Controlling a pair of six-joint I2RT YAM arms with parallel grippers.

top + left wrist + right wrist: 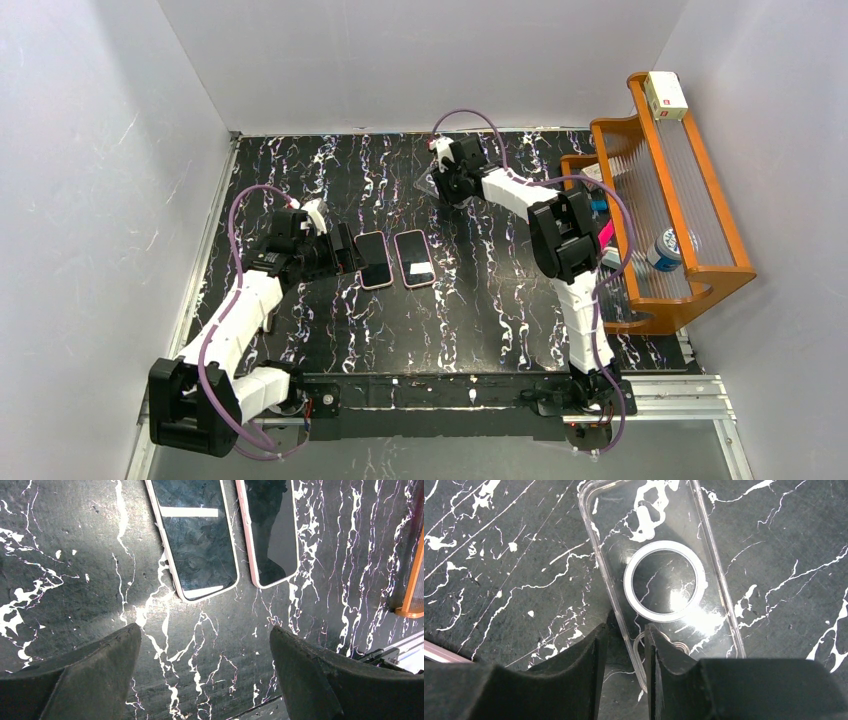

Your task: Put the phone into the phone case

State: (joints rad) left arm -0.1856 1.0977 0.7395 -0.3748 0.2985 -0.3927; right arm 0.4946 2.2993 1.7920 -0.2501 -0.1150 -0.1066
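Observation:
Two dark-screened phones with pink edges lie side by side mid-table, one [374,260] [197,535] left of the other [414,258] [272,530]. My left gripper [340,250] [205,632] hangs wide open just left of them with nothing between its fingers. The clear phone case [428,186] [664,580], with a white ring in its back, lies flat at the table's far middle. My right gripper [445,185] [626,630] is over the case's near corner. Its narrowly parted jaws straddle the case's left side wall, and a dark gap shows beside the left finger.
An orange wooden rack [690,220] stands along the right side, with a white box [665,95] on its top rail and a blue-and-white item [665,248] inside. White walls close in the left, back and right. A metal rail [660,395] runs along the near edge.

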